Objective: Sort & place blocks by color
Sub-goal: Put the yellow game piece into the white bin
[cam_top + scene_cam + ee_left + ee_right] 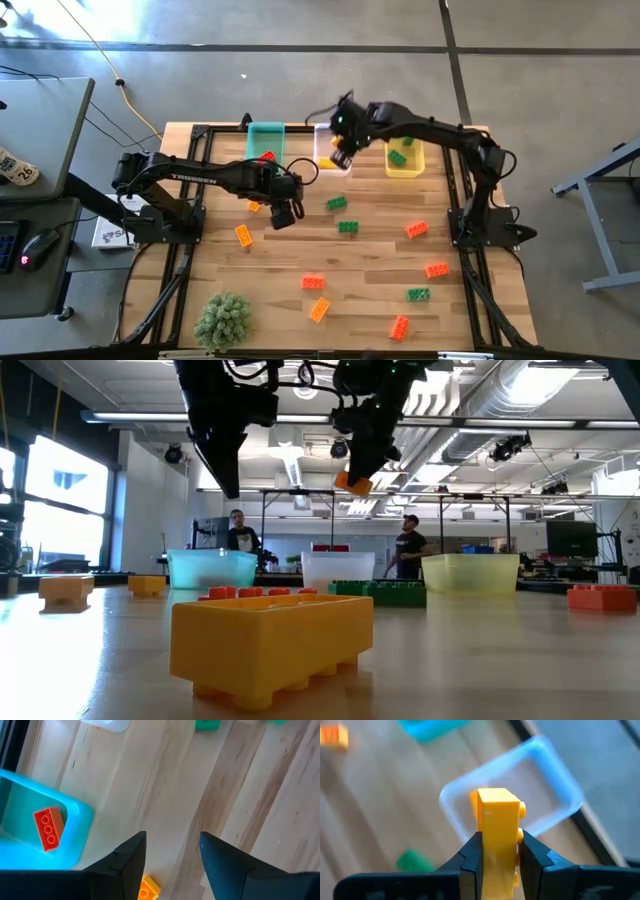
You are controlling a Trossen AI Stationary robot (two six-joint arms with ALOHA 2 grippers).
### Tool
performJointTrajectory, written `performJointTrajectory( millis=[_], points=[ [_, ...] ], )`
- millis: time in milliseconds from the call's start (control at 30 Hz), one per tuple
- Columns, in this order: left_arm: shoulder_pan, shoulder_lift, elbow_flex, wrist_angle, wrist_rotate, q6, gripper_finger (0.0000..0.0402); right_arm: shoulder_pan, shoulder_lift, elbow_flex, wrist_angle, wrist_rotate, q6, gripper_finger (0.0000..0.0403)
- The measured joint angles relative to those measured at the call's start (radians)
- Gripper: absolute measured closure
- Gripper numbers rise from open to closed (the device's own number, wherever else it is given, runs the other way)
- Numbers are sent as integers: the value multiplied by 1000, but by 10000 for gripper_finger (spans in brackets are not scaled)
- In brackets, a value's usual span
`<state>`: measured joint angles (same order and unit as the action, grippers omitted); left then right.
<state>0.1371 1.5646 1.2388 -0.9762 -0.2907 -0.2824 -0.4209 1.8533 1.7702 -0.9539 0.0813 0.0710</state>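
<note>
Wooden tabletop [370, 290] below, the right tool [497, 851] pinches a small yellow-orange plastic brick [497, 830] just above the clear plastic bin [560, 785]; the left tool [172, 851] hangs open.

We see two dark, matte black arms built of slim tubular links and chunkier joint housings; the left arm [200, 175] carries pale lettering along its forearm link; the right arm [440, 135] shows a small green light near its wrist; black cables loop beside the wrists; each end effector has two broad, wedge-shaped black fingers [220, 865] with flat inner faces.
</note>
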Motion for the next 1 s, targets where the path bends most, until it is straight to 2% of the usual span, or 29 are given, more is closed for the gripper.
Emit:
performJointTrajectory(
  millis=[200,500,767,1000],
  points=[
    [0,0,0,0,0,-119,228,-89,18,-25,197,-33,-27,340],
    [0,0,0,0,0,-249,228,-125,20,-283,486,-75,-53,339],
    [0,0,0,1,0,-266,228,-147,21,-423,564,-150,-53,337],
    [0,0,0,2,0,-264,228,-151,21,-428,573,-198,-48,336]
  ],
)
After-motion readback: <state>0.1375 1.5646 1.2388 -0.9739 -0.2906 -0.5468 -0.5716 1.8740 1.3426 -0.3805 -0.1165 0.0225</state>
